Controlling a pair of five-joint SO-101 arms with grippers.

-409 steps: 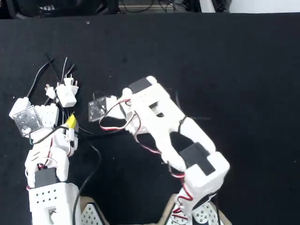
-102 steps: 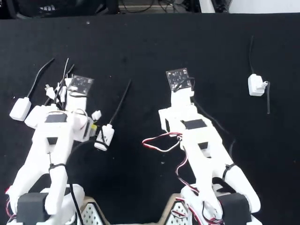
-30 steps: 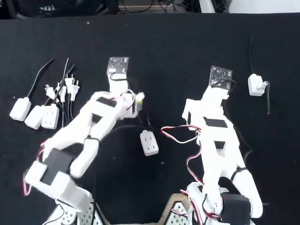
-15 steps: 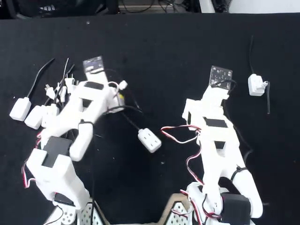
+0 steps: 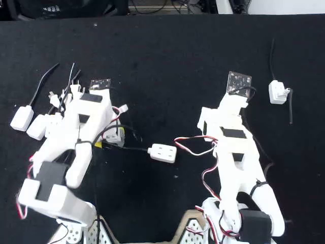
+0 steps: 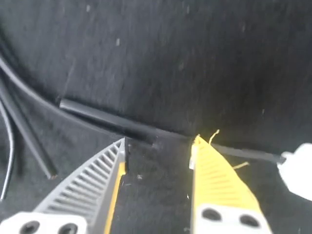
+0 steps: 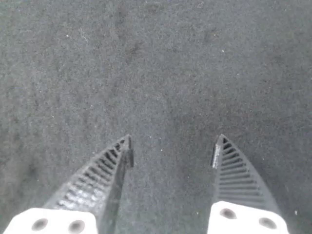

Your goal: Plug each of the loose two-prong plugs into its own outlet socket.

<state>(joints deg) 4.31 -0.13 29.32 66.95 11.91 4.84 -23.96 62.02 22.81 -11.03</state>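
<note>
One cable (image 6: 97,116), perhaps touching left pincer (image 6: 160,141)

Left arm (image 5: 84,119) reaches forward from its base, upper links angled right and the wrist far forward. Left gripper (image 6: 158,146) is open and points down. Right arm (image 5: 234,145) reaches almost straight forward. Right gripper (image 7: 174,146) is wide open and points down.

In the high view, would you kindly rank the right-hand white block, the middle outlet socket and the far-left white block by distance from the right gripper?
From the right gripper:
1. right-hand white block, just to its right.
2. outlet socket, mid-table, off to its left.
3. left-hand white block, at the far left edge.
</note>
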